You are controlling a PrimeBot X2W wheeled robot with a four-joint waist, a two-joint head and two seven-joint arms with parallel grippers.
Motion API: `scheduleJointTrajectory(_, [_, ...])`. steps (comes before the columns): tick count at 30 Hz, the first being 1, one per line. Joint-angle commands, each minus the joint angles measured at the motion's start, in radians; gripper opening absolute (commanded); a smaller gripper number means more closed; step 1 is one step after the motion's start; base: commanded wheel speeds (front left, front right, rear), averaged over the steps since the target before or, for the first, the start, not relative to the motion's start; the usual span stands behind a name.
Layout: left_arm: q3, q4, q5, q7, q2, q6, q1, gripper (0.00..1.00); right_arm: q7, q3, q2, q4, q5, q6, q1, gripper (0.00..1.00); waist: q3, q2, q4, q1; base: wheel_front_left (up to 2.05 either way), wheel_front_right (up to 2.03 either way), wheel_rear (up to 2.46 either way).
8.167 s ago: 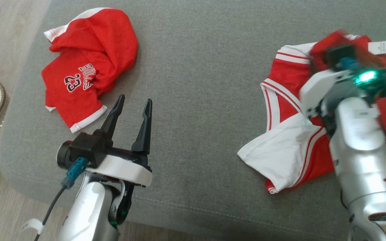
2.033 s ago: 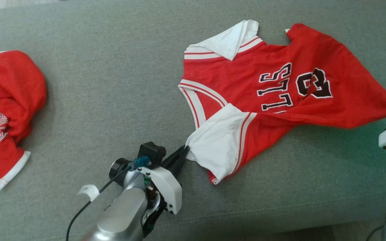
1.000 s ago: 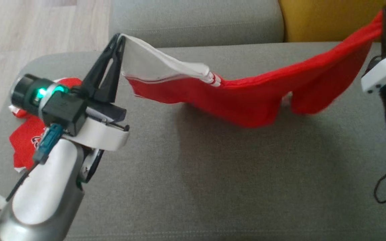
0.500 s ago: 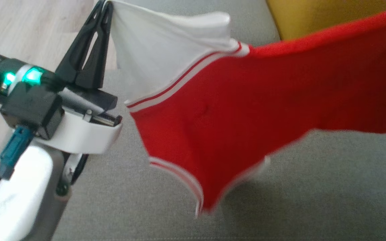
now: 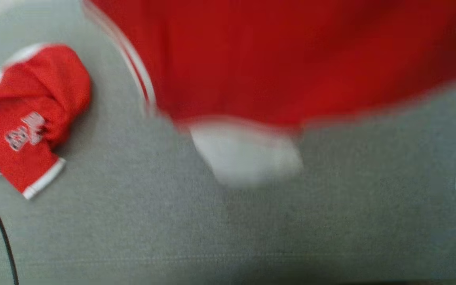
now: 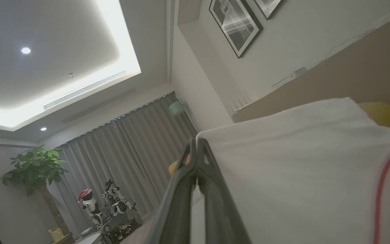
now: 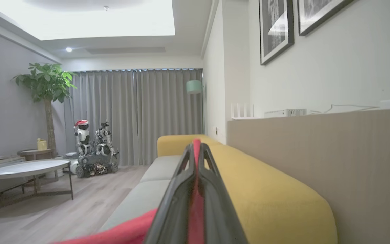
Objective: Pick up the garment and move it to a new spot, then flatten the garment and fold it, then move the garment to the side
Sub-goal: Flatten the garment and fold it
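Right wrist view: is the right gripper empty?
No, the right gripper is shut on a red strip of the garment, which runs up between its tips.

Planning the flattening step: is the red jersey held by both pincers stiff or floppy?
Likely floppy: the jersey hangs loosely, white sleeve dangling. Probably light: left pincer and right pincer carry it by thin edge pinches. May crumple like the other jersey.

place: home living room | signs: yellow sofa [image 7: 256, 183], grey curtains [image 7: 134, 115], framed pictures [image 7: 276, 30], coffee table [image 7: 25, 168], potted plant [image 7: 46, 81]
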Motion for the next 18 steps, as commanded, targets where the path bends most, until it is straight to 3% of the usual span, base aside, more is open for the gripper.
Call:
scheduleJointTrajectory(1, [0.039,0.065,0.023,-0.039,0.039,-0.004,-0.133,0.00,-0.073,0.001,0.021,0.050,-0.033,0.007,-0.102,0.00,0.184,0.0000,-0.007,-0.0001,0.00,0.00,0.00])
scheduleJointTrajectory(5, [0.035,0.262,0.069,-0.161,0.005,0.023,-0.305,0.00,-0.275,-0.062,0.036,0.223,-0.095,0.007,-0.267,0.00,0.209,0.0000,0.011,-0.0001,0.00,0.00,0.00])
scheduleJointTrajectory(9, [0.027,0.356,0.092,-0.217,-0.023,0.043,-0.396,0.00,-0.445,-0.080,0.044,0.352,-0.126,0.007,-0.356,0.00,0.220,0.0000,0.024,-0.0001,0.00,0.00,0.00])
scheduleJointTrajectory(13, [0.012,0.363,0.106,-0.228,-0.033,0.048,-0.403,0.00,-0.529,-0.070,0.040,0.431,-0.125,0.007,-0.363,0.00,0.226,0.0000,0.033,-0.0001,0.00,0.00,0.00])
scheduleJointTrajectory(18, [-0.018,0.248,0.124,-0.229,-0.026,0.043,-0.328,0.00,-0.572,-0.083,0.020,0.523,-0.079,0.007,-0.308,0.00,0.245,0.0000,0.043,-0.0001,0.00,0.00,0.00])
